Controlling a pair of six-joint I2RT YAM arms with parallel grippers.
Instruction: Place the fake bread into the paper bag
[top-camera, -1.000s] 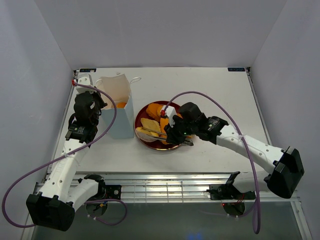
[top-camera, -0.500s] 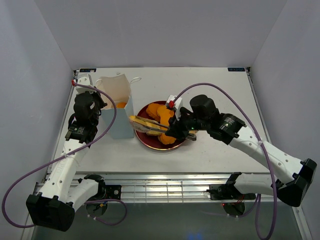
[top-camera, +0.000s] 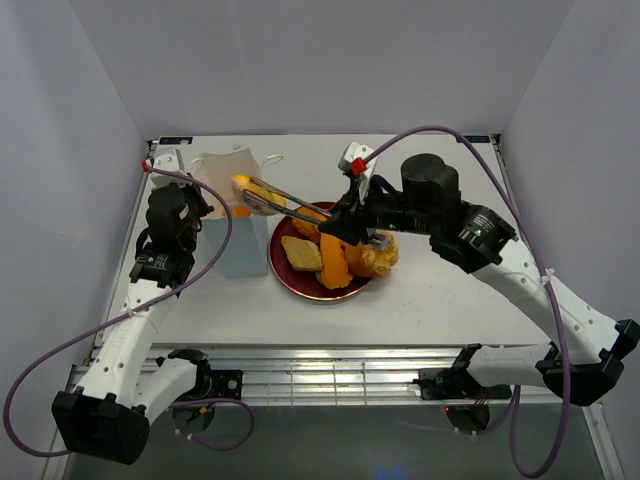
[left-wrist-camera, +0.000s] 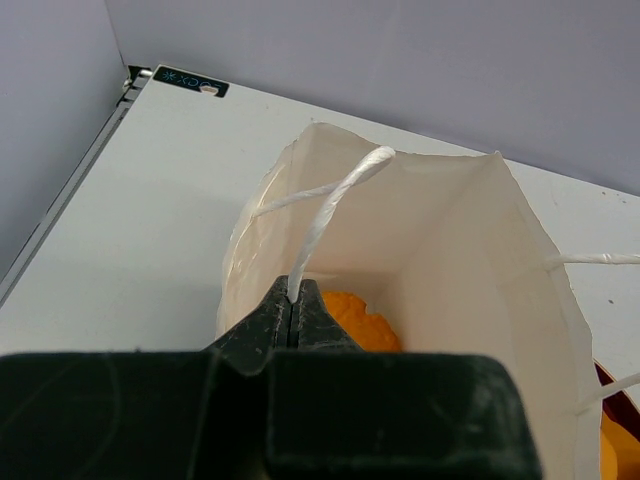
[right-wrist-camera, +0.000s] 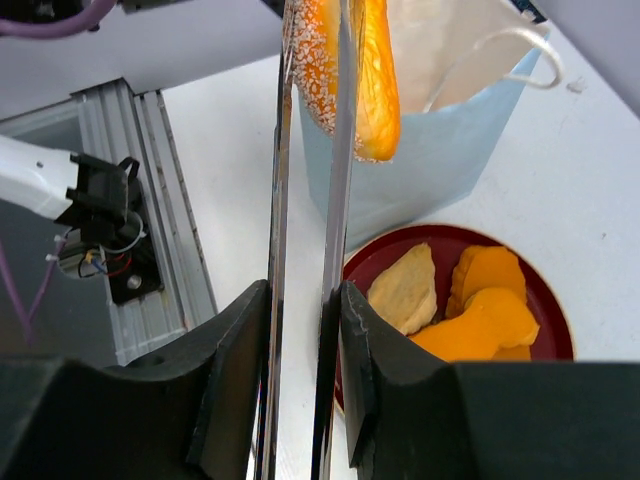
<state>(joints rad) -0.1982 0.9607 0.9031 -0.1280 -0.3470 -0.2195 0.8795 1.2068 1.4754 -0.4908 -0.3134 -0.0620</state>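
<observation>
Right gripper (top-camera: 324, 220) grips 1 bread (top-camera: 248, 187) | plate (top-camera: 292, 277): perhaps 4 | bag (top-camera: 243, 255): 1

Your left arm (top-camera: 128, 322) and right arm (top-camera: 522, 286) wear white shells over black joint housings; a purple cable (top-camera: 432, 128) loops along each (red fittings (top-camera: 357, 166) near the wrists); the right gripper (top-camera: 255, 195) has long thin metal fingers (right-wrist-camera: 340, 150), the left gripper (left-wrist-camera: 293, 312) black ones.

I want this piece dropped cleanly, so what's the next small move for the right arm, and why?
Probably ease the right pincer a little further over the opening and down, then release. Its metal tongs hold the speckled orange roll above the rim of the paper bag, not yet inside, while the left pincer holds the cord handle.
</observation>
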